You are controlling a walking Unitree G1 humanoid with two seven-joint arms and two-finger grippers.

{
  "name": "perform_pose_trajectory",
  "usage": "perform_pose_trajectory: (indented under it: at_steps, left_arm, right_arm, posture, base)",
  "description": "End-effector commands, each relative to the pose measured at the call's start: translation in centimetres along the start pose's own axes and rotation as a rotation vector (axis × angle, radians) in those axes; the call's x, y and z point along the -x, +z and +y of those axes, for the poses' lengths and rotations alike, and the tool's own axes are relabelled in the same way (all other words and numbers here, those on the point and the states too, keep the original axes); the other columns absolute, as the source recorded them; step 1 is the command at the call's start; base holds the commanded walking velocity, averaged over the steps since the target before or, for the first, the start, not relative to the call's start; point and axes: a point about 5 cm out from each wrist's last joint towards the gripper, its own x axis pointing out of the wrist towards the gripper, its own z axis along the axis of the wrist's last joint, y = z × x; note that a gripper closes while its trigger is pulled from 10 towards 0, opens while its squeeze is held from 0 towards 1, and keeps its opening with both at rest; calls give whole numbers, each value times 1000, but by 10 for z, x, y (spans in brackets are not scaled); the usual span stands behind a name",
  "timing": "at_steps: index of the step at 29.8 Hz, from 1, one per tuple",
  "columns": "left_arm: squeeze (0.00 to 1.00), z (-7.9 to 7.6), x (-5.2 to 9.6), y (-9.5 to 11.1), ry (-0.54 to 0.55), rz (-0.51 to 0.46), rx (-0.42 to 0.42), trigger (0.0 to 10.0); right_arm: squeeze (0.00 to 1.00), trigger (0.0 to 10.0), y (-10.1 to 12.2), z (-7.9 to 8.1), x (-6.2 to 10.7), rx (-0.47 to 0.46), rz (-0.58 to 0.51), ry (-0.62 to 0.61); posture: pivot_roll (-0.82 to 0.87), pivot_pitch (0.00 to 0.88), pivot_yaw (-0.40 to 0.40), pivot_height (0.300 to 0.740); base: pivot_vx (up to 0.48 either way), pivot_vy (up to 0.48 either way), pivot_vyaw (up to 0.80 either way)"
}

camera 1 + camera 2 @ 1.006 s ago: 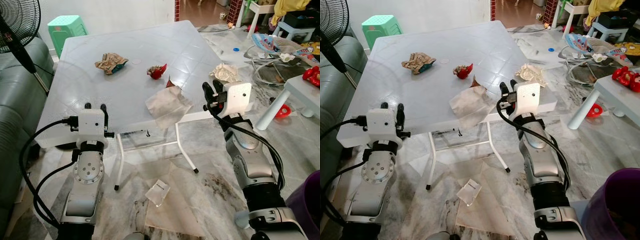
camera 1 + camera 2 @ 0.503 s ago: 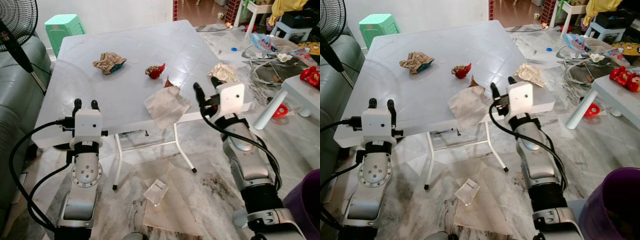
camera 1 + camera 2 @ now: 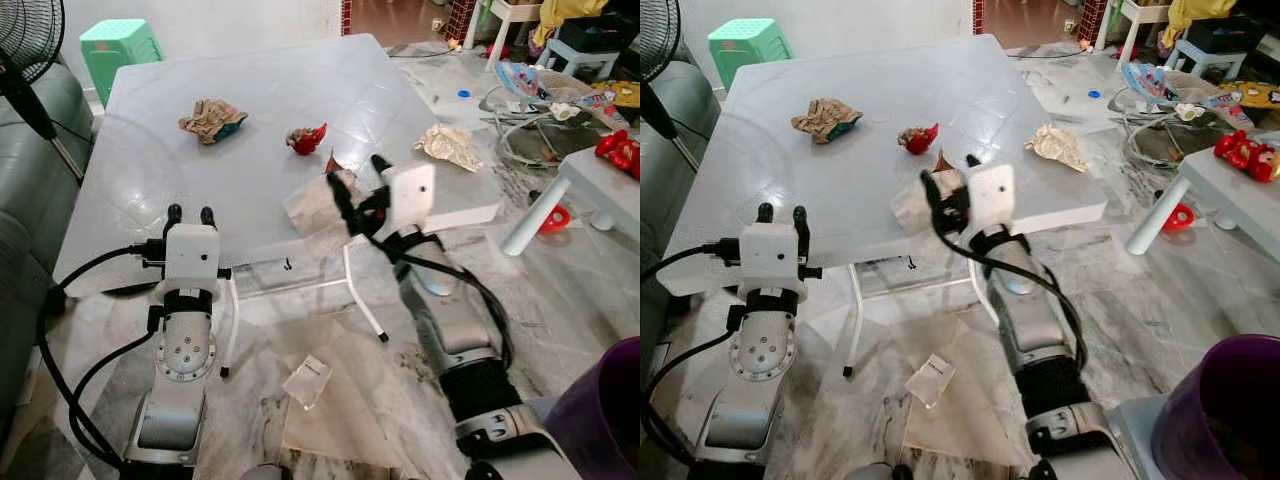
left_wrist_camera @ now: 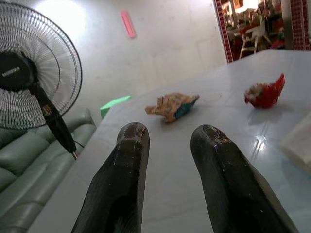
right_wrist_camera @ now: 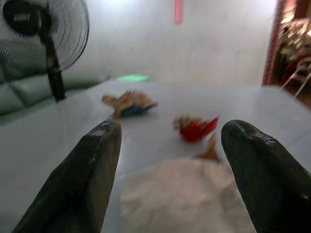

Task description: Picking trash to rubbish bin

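At the table's near edge, the right gripper (image 3: 352,192) has swung in from the right over the last second, fingers spread wide well above the white crumpled paper (image 5: 177,200). It looks lined up for the grab. Left gripper (image 3: 189,213) hovers low at the edge, fingers parted, nothing in them. Farther on lie the red wrapper (image 3: 307,139), brown wrapper (image 3: 210,118) and foil scrap (image 3: 449,146). The purple bin (image 3: 1228,410) waits at the robot's right, contents dark, hard to tell.
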Motion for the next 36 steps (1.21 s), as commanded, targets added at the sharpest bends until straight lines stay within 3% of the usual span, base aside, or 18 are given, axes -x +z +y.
perform_pose_trajectory:
  at_steps: [1,5,9,12,20,36]
  left_arm:
    - [0,3,7,1,-15,13,-1,10000]
    - [0,1,22,-6,-86,67,22,10000]
    - [0,-2,33,-9,-136,92,40,10000]
    - [0,-1,28,0,-121,65,57,10000]
    - [0,0,10,22,-93,-6,101,10000]
    - [0,1,8,21,-92,5,99,10000]
  right_arm:
    - [0,10000,-7,3,-4,7,48,26]
    - [0,10000,-17,-4,-6,12,108,21]
    - [0,10000,-12,-14,-8,35,80,-8]
    - [0,10000,2,-25,-7,57,-1,-67]
    - [0,10000,6,-25,-1,71,-30,-80]
    - [0,10000,2,-23,0,64,-17,-62]
  posture:
    - [111,155,-4,740]
    - [129,177,-8,740]
    - [133,191,-7,740]
    - [121,208,-3,740]
    - [97,209,7,740]
    - [101,182,3,740]
  base:
    - [0,0,0]
    - [0,0,0]
    - [0,0,0]
    - [0,0,0]
    - [0,0,0]
    - [306,0,0]
